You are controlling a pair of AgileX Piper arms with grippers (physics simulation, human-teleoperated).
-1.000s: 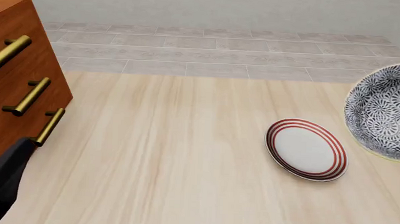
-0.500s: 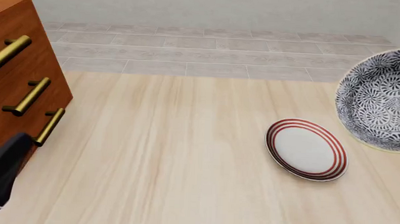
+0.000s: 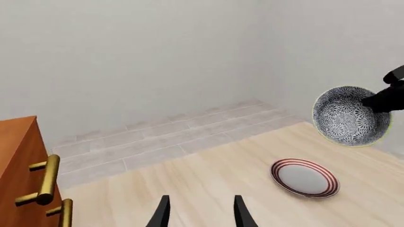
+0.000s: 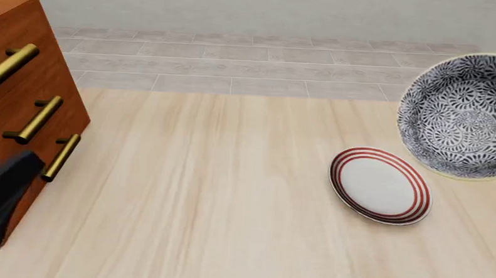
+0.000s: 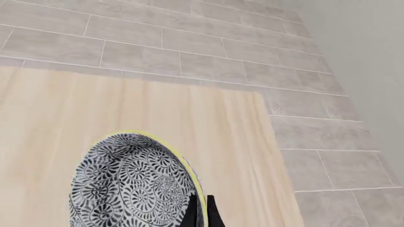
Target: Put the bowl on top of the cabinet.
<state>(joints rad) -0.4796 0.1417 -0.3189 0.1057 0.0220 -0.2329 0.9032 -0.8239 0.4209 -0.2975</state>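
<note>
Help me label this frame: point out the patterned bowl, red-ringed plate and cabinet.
patterned bowl [image 4: 462, 117], front view, inner floor.
red-ringed plate [image 4: 380, 185], front view, white centre.
cabinet [image 4: 15, 97], front view, drawer front.

patterned bowl [image 4: 462, 117] tilted aloft, cabinet [image 4: 15, 97] far left

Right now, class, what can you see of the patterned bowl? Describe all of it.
The bowl is deep and round, with a dense black-and-white floral pattern and a pale yellowish rim; it looks ceramic. It hangs tilted above the table, opening turned toward the front camera, beyond the plate. The right gripper's jaws pinch its rim; nothing else touches it.
</note>
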